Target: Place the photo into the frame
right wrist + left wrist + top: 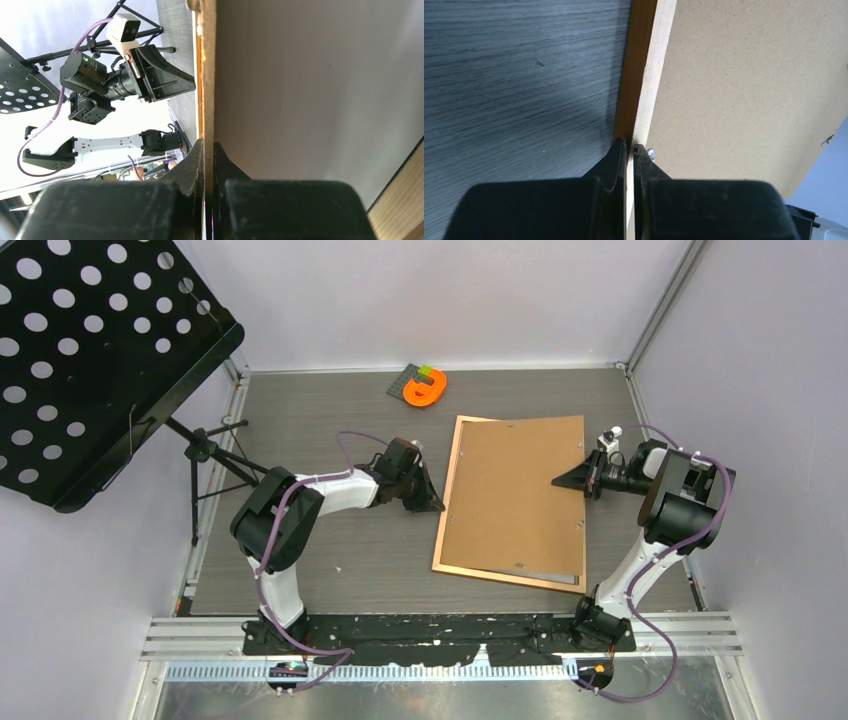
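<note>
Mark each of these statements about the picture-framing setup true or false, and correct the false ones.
1. The left end effector is shut on an edge of the frame. True.
2. The right end effector hangs open and touches nothing. False: its fingers are closed on the edge of the brown backing board.
3. An orange object lies near the far edge of the table, away from both arms. True.
4. The frame's opening is bare, with the table showing through it. False: the backing board covers it, sitting slightly askew.
</note>
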### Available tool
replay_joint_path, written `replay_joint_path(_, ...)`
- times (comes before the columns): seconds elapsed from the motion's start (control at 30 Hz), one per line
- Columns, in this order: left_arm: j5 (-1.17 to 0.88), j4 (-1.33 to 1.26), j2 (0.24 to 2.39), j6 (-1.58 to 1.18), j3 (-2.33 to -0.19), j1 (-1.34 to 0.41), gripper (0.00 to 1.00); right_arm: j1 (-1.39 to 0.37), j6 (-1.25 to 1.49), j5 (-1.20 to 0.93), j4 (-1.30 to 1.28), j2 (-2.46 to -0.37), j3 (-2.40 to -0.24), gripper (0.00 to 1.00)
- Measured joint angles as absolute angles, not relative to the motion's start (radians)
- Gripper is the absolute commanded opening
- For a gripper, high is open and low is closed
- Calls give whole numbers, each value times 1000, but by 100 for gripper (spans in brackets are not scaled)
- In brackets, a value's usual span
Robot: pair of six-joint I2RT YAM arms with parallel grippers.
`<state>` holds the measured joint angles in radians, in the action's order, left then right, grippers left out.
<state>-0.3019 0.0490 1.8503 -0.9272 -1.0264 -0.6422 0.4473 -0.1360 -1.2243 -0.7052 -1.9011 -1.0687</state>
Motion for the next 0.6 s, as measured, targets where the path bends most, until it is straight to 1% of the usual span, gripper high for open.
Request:
replay_joint_path(0.23,-302,49,1850,-923,-1028,-643,0,447,-126,-1214,-696,-1920,-1071,6)
replay_joint_path(0.33,-302,51,1850,-918,-1028,-643,0,447,-118,-1210,-682,-1936,-1072,8)
replay_joint_path(0.47,-302,51,1851,-913,-1029,-643,0,443,-103,-1199,-672,-1939,-1074,17)
replay_joint_path(0.5,-302,52,1851,-913,-1030,-643,0,440,-101,-1190,-670,-1939,-1075,24)
replay_joint_path(0.53,-302,53,1851,-912,-1030,-643,0,439,-99,-1179,-669,-1939,-1076,28)
replay_joint_path(0.57,-302,53,1851,-912,-1031,-643,0,437,-100,-1159,-665,-1939,-1076,35)
replay_joint_path(0.6,-303,53,1851,-912,-1031,-643,0,433,-98,-1140,-662,-1939,-1076,38)
